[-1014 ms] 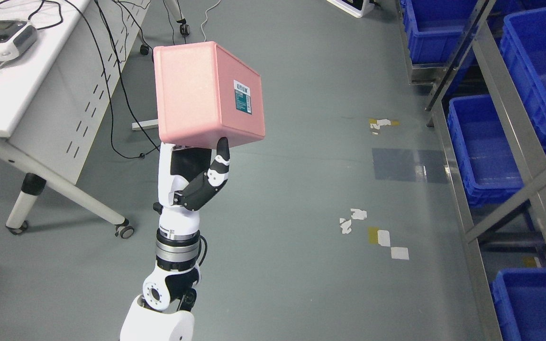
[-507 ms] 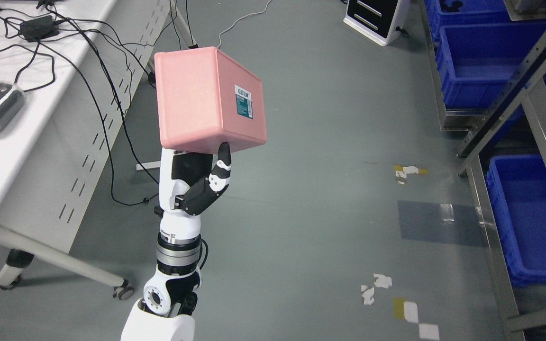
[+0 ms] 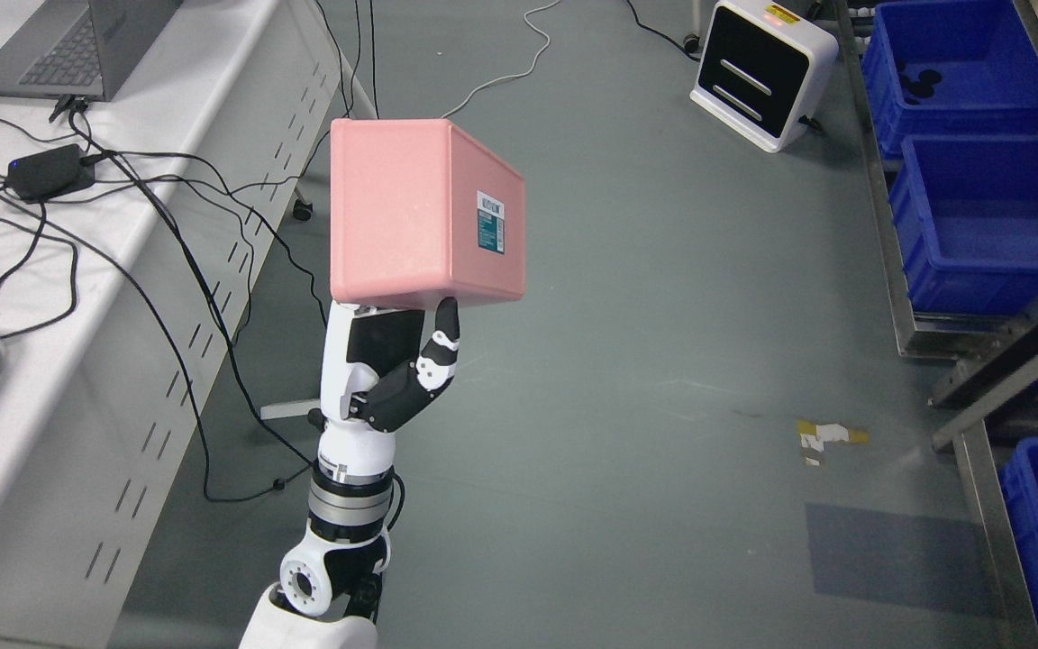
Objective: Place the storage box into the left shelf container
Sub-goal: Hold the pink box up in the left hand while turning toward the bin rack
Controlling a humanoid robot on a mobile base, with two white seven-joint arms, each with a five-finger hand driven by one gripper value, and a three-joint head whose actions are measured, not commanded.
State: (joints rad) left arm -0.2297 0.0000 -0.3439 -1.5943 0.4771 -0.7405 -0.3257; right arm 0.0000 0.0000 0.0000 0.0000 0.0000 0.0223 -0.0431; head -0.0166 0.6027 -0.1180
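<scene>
head view shows the left hand (image 3: 393,361) raised in the middle-left of the scene, grasping the pink storage box (image 3: 424,212) from below. its thumb (image 3: 443,342) presses against the box's near lower edge, while the other fingers are hidden behind or under the box. the box sits above the hand, in the air over the grey floor (image 3: 663,361), with a small printed label (image 3: 490,221) on its right face. the right arm does not show at all.

to the left stands a white table (image 3: 122,234) with black cables (image 3: 122,207), a power adapter (image 3: 49,171) and a laptop (image 3: 59,50). on the far right are blue shelf bins (image 3: 987,216) in a metal rack (image 3: 1006,379), well apart from the box. a white and black unit (image 3: 762,72) stands on the floor at the far side.

judging by this, the carry step is in hand: the box is lifted but no placing has begun. which container counts as the left one cannot be told from here. the next move calls for bringing the box over an open bin, keeping the grip steady since the box rests largely on the hand, then lowering it inside before letting go.
</scene>
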